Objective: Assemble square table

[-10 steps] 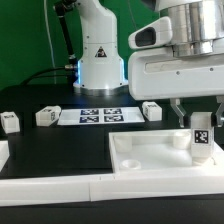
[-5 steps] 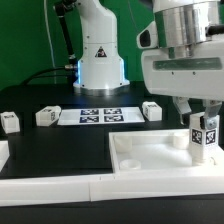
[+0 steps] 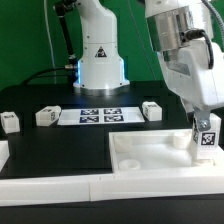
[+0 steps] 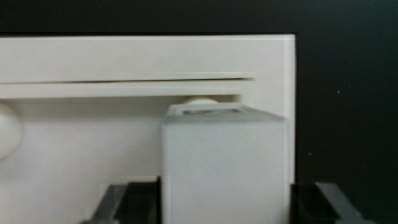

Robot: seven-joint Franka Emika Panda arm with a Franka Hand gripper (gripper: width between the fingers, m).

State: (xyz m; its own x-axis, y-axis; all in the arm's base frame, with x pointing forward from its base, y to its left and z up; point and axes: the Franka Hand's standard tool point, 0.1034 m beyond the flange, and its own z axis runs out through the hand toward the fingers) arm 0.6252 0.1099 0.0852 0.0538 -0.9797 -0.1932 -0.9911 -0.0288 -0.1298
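Exterior and wrist views, ordered from the tabletop's front edge to its back edge.

**Front edge.** A long white border bar (image 3: 50,186) lies along the black tabletop (image 3: 60,145).

**Just behind the bar, toward the exterior view's right.** The white tray-like top (image 3: 150,160) of the square table lies flat with its raised rim up. One leg block (image 3: 205,140) stands upright inside the tray near its end on the exterior view's right. The tag on the block faces the camera.

**Gripper.** The gripper (image 3: 202,120) hangs tilted directly over this block, at the end of the white arm (image 3: 190,50). In the wrist view the block (image 4: 222,160) fills the space between the two dark fingers (image 4: 134,203), and the tray's rim wall (image 4: 143,60) runs behind it. The jaws stand partly apart and straddle the block. The views do not show whether the pads press its sides or stand just clear of them.

**Middle of the tabletop.** Three loose leg blocks (image 3: 46,116) lie well apart from the tray. Two are toward the exterior view's left and one is right of centre.

**Between the loose blocks.** The marker board (image 3: 100,116) lies flat.

**Back edge.** The white robot base (image 3: 100,60) stands there.
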